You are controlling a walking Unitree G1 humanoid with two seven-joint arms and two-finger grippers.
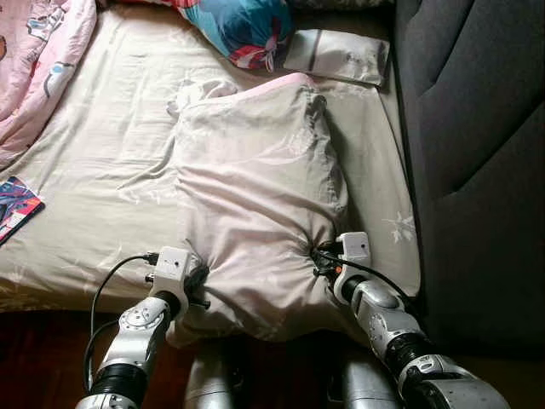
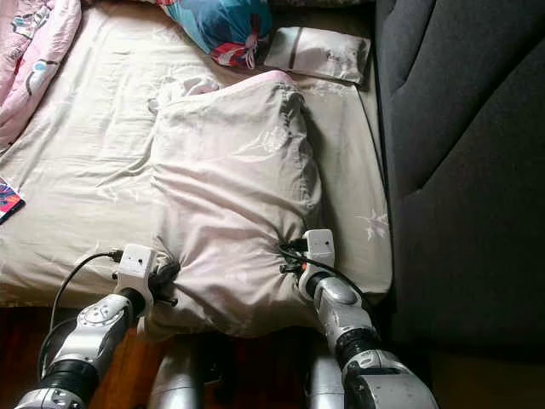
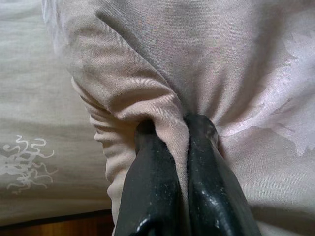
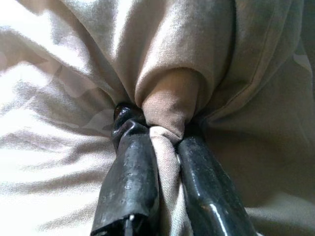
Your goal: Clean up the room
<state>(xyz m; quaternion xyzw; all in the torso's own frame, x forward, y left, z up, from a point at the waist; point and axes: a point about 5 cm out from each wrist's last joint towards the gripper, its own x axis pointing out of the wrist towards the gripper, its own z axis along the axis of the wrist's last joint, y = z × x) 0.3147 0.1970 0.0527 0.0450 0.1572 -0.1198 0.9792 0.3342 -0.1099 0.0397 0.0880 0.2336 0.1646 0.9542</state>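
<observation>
Pillow [image 1: 255, 196] pinched at both near corners, left gripper [image 1: 197, 288] at 7 o'clock, right gripper [image 1: 322, 256] at 5; we're probably lifting it to straighten the bed [image 1: 94, 170]

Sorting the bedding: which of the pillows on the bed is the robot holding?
The big beige pillow at the bed's near edge, pinched by the left tool and right tool. The blue floral pillow lies untouched.

Left pincer [image 3: 177, 132] and right pincer [image 4: 157, 128] both clamped, arms forward.
</observation>
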